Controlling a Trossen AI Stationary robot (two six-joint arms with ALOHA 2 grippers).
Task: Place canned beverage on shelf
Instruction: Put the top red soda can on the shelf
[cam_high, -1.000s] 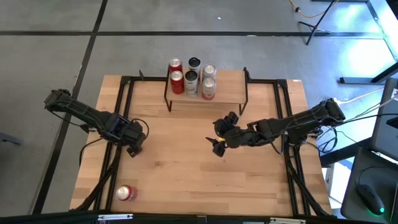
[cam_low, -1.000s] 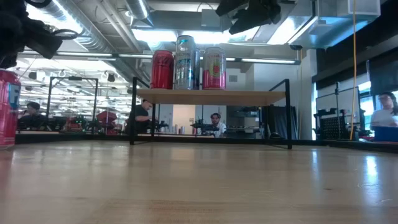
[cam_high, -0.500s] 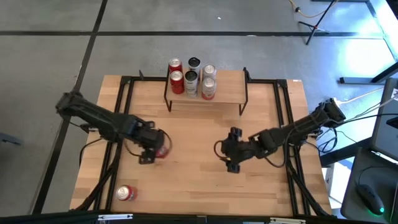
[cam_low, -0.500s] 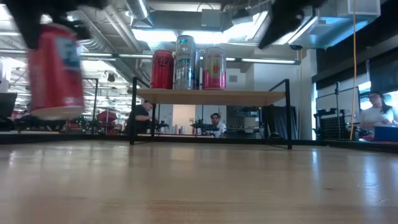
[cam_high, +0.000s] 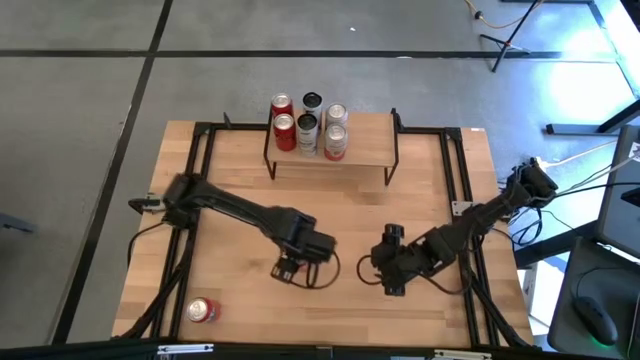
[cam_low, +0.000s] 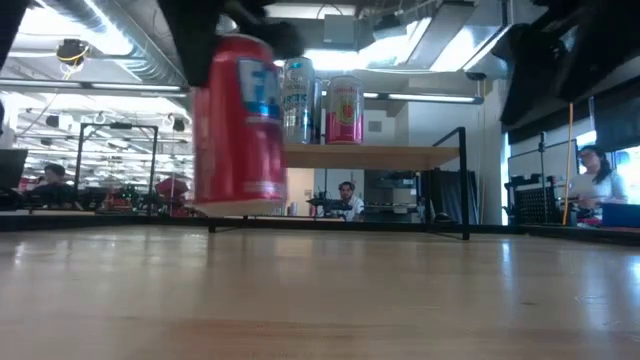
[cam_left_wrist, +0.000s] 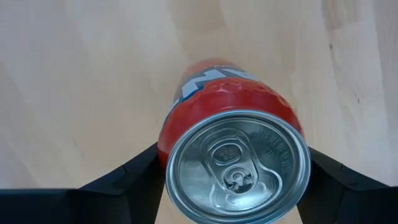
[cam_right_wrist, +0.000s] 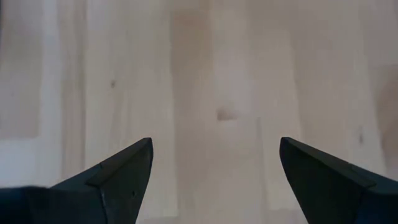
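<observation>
A light-wood counter (cam_high: 330, 200) fills the middle of the overhead frame, with the small shelf (cam_high: 365, 148) at its upper centre carrying six upright cans (cam_high: 308, 126). Another red can (cam_high: 204, 311) lies at lower left. The left gripper (cam_high: 290, 268), lower centre, hides its load from above. The left wrist view shows its jaws pinching an upright red can (cam_left_wrist: 233, 143); the low view shows that can off the surface. The right gripper (cam_high: 392, 284), just right of centre, has jaws spread and empty.

Bright overhead lights, blurred can (cam_low: 238, 120), soft shadows
</observation>
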